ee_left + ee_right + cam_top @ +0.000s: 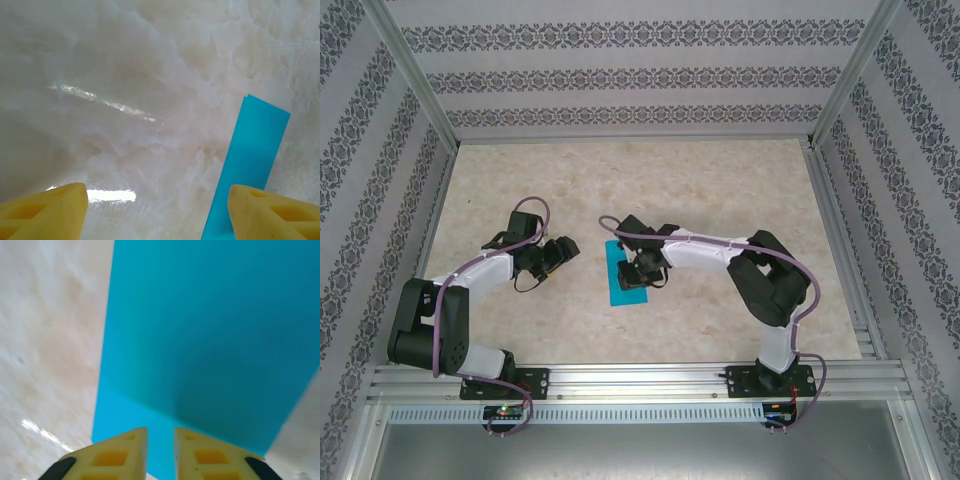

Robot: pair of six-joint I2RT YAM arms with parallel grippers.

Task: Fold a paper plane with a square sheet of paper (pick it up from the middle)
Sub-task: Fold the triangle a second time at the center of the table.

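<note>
The square sheet of paper (618, 286), bright cyan, lies folded into a narrow rectangle on the marble table (720, 190), near its middle. My right gripper (646, 268) hovers over the paper's right half. In the right wrist view the right gripper (160, 450) has its yellow fingers a narrow gap apart, with nothing between them. Under it the paper (210, 330) shows a darker upper layer over a lighter lower one. My left gripper (560, 254) is left of the paper, apart from it. The left gripper (157, 212) stands wide open over bare table, the paper strip (252, 160) beside its right finger (275, 215).
Aluminium rails frame the table, one along the near edge (640, 378) and one at the right side (840, 240). Patterned walls (620, 70) stand behind and at both sides. The right arm's elbow (770, 285) rises over the table's right half.
</note>
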